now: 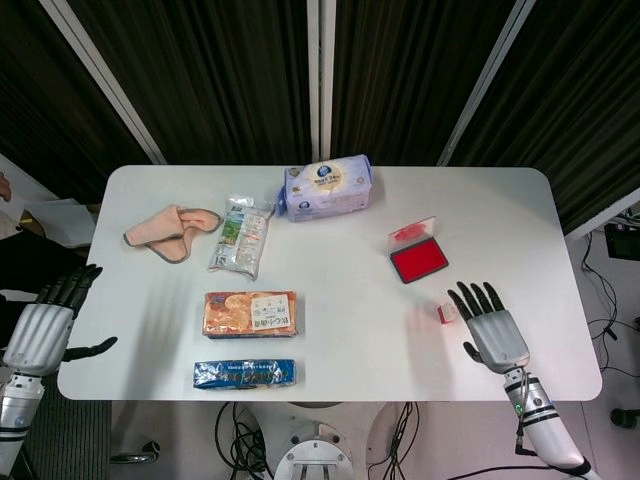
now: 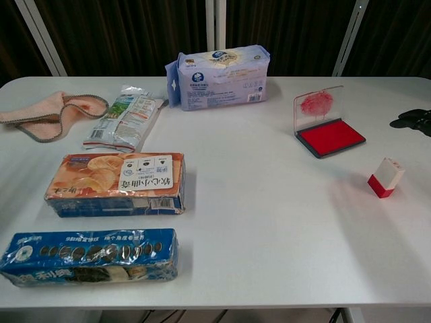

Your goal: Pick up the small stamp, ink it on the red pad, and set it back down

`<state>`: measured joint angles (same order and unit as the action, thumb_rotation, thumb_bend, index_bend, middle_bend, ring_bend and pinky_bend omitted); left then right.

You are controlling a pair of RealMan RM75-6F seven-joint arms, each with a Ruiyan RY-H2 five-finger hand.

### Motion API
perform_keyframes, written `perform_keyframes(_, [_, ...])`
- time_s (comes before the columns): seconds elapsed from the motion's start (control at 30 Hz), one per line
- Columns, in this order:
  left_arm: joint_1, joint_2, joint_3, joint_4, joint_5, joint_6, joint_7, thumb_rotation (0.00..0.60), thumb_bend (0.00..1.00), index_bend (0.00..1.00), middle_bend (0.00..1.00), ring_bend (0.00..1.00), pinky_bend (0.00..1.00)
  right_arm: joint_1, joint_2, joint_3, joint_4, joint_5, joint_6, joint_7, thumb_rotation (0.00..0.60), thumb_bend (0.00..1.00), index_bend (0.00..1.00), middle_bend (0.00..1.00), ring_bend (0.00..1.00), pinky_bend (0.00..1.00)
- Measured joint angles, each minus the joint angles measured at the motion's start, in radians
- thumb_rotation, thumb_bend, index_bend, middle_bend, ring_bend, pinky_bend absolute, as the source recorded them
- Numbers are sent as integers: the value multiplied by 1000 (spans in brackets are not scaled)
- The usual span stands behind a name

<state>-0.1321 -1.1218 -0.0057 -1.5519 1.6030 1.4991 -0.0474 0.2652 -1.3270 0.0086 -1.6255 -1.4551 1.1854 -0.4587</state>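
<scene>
Your right hand (image 1: 493, 330) hovers over the tabletop (image 1: 350, 300) near its front right part, back of the hand upward, fingers (image 1: 470, 298) spread and extended away from you, grasping nothing. Its forearm runs back off the tabletop's front edge toward the lower right. In the chest view only dark fingertips (image 2: 412, 120) enter at the right edge. The small stamp (image 1: 446, 313), white above and red below, stands untouched on the tabletop just beside the fingertips on their left; whether they touch it you cannot tell. The red pad (image 1: 418, 260) lies beyond the stamp, lid (image 2: 318, 105) raised upright and smeared with red ink.

Your left hand (image 1: 42, 325) hangs off the tabletop's left edge, fingers straight and apart, thumb out to the side, holding nothing.

Other items: a pink cloth (image 1: 170, 229), a green snack packet (image 1: 241, 235), a pale blue pack (image 1: 328, 187) at the far middle, an orange biscuit box (image 1: 250, 313), and a blue cookie pack (image 1: 244, 373) nearest the front edge.
</scene>
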Motion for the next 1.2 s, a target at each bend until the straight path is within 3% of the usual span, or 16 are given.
perform_keyframes(0.1, [0,1,0,1,1,0,-2,499,20,52,73,77,181,14,-14,-10,27,-14,-22,18,600,356,76,0,0,0])
perform_keyframes(0.23, [-1,2,0,1,0,-1,-3,498,20,52,73,77,181,33,-28,-20,55,-24,-53,37,600,431,117,0,0,0])
perform_keyframes(0.57, [-4,2,-1,1,-3,-8,-3,495,19,52,73,77,181,59,-54,-32,88,-37,-80,69,600,432,305,0,0,0])
perform_keyframes(1.2, [-2,-6,3,18,-2,-7,-16,495,19,52,73,78,181,51,-79,-26,151,11,-64,70,600,431,365,0,0,0])
